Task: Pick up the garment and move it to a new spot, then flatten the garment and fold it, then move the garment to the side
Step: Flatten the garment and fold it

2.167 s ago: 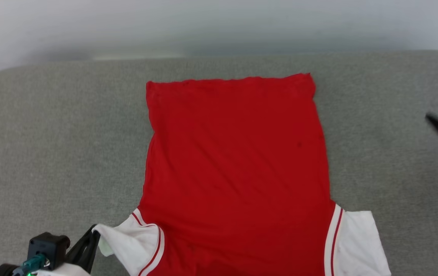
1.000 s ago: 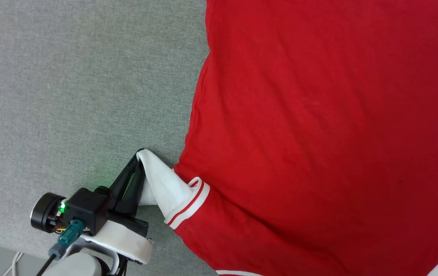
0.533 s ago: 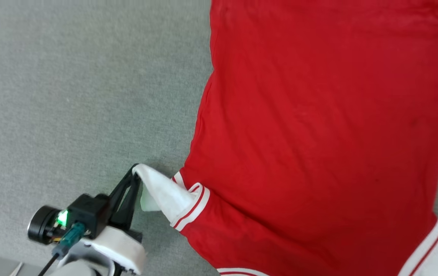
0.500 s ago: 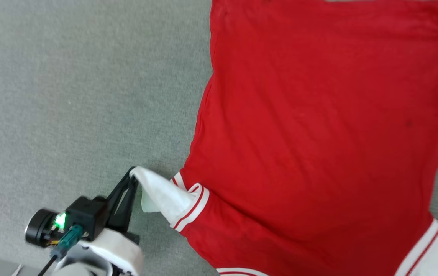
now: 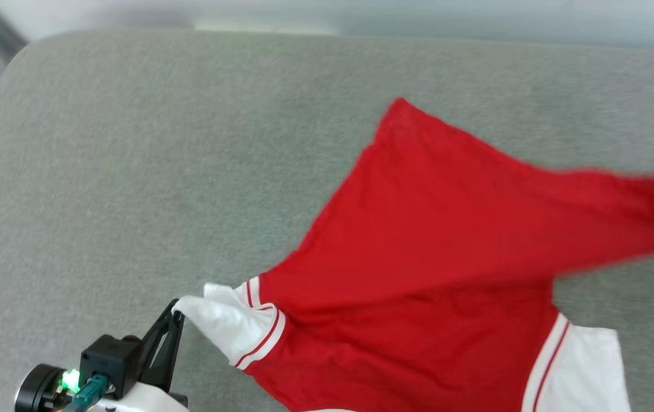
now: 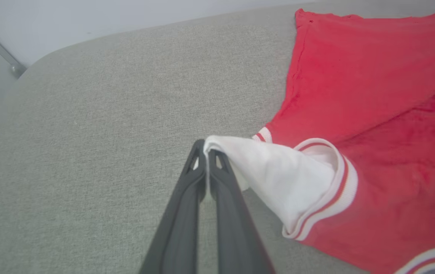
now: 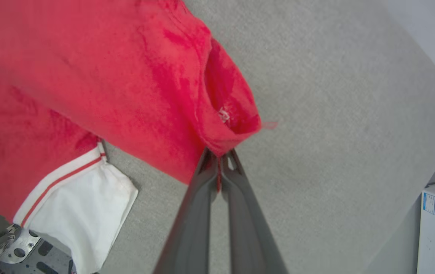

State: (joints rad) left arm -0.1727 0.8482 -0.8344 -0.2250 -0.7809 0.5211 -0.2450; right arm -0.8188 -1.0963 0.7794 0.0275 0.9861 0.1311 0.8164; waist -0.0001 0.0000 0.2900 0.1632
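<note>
1 garment (image 5: 429, 240), 2 grips, left tool (image 6: 206, 147), right tool (image 7: 220, 154)

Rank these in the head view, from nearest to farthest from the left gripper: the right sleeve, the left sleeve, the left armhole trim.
1. Left sleeve: pinched in the left gripper, lower left.
2. Left armhole trim: just right of that sleeve.
3. Right sleeve: across the red garment, lower right.
</note>
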